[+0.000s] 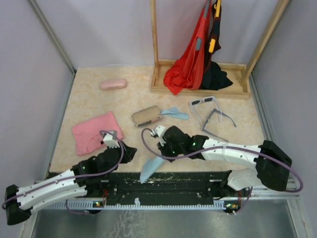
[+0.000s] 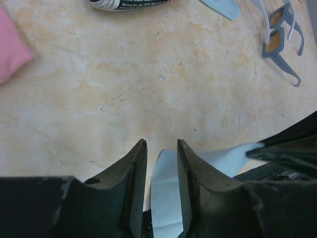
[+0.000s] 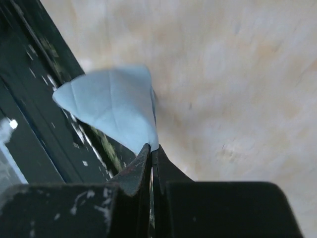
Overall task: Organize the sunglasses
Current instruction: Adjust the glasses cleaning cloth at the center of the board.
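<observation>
Pinching small light-blue cloth [image 3: 111,106] above worktop [image 1: 99,99] near edge: right claw [image 3: 151,148] clamped on its corner, probably for hand-over; left claw [image 2: 162,146] parted beside hanging end, not gripping. Chunky white-framed sunglasses [image 1: 203,101] and thin grey-framed sunglasses [image 2: 277,44] lie untouched toward right edge.

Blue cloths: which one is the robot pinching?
The nearer blue cloth, pinched in the right end effector; the other cloth lies loose beside the tan case.

Small black print runs along the patterned glasses case [image 2: 130,4], too tiny and cropped to read; no other lettering is legible.
</observation>
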Controlling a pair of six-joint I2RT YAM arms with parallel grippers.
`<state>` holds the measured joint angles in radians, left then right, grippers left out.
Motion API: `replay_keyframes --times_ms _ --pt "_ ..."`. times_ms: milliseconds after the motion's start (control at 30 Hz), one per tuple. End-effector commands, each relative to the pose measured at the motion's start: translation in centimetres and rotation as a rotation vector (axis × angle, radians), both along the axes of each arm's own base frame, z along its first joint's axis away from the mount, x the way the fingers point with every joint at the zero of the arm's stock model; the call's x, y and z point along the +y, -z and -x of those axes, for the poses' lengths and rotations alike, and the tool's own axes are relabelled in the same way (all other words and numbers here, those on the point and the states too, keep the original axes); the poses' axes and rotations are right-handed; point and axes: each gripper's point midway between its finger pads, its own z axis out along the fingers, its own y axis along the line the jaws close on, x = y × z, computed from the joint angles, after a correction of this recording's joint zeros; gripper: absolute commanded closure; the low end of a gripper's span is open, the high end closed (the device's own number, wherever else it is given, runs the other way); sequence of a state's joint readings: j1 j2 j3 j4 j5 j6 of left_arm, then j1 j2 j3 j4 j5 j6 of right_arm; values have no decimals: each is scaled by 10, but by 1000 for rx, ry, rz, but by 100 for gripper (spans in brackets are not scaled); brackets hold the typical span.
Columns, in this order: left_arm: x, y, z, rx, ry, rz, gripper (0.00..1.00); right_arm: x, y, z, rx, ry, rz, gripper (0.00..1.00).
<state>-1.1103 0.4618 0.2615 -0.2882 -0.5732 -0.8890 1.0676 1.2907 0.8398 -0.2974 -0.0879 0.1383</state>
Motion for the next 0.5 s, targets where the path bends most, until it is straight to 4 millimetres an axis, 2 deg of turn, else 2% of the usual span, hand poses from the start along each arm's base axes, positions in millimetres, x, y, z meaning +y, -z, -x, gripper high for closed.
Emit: replay_keyframes --times_ms 0,67,333,400,467 --pt "-6 -8 0 -25 37 -7 63 -32 62 44 229 44 75 100" --pt "-10 -7 0 -19 51 -20 64 -40 68 47 236 78 70 100" --pt "-23 -3 1 10 89 -48 62 -55 56 28 137 179 92 100" --pt "-26 -5 1 7 98 -47 62 -52 48 21 105 186 81 100" --pt "-25 -9 -1 2 92 -52 60 -42 26 7 42 198 33 100"
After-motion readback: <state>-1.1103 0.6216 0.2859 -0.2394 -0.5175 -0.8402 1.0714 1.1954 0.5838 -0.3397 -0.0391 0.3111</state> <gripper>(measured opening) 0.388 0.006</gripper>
